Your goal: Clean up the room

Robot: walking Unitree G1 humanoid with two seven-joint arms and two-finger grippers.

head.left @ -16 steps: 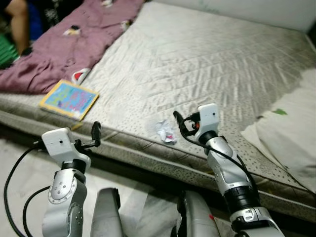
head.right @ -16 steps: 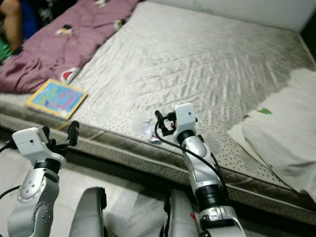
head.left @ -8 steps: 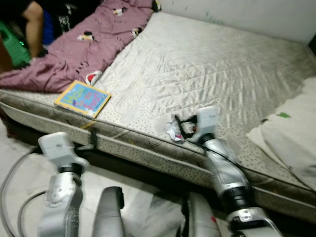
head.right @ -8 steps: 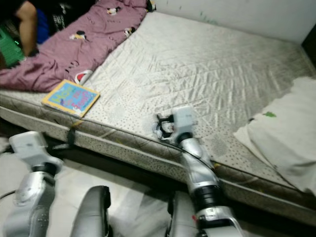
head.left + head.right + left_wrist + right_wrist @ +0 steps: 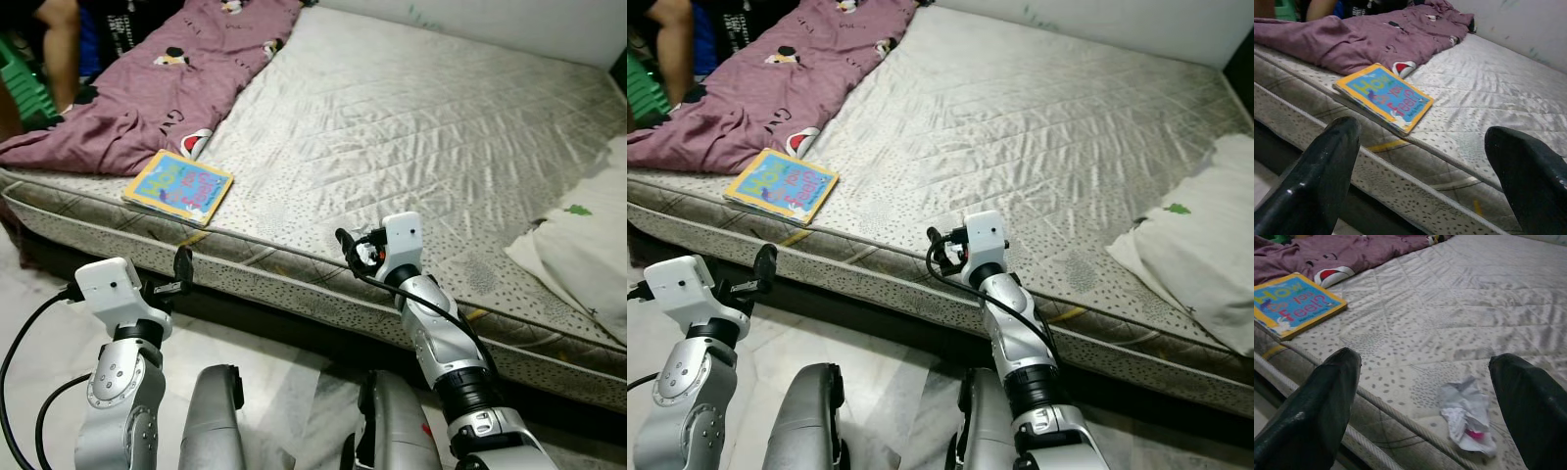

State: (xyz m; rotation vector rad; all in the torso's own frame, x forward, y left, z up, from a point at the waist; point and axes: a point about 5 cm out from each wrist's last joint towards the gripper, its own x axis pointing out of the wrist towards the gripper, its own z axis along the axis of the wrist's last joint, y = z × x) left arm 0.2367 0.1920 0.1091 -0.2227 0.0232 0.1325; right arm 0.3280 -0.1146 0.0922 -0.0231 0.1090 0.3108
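Observation:
A crumpled white wrapper with a pink spot (image 5: 1465, 417) lies on the grey quilted mattress (image 5: 421, 127) near its front edge. My right gripper (image 5: 351, 253) hovers open just over that edge, and the wrapper lies between and a little ahead of its black fingers (image 5: 1327, 401). A colourful picture book (image 5: 179, 186) rests flat near the mattress edge to the left, beside a purple blanket (image 5: 147, 88). My left gripper (image 5: 182, 266) is open, held low in front of the bed side, below the book (image 5: 1383, 97).
A white pillow (image 5: 586, 245) lies at the right end of the bed. A person's leg (image 5: 61, 39) and a green object (image 5: 22, 88) are at the far left behind the blanket. Pale floor tiles (image 5: 284, 352) run along the bed's front.
The camera has shifted. My right gripper has come closer to the wrapper, which now sits behind it in the head views. The left arm holds much the same pose.

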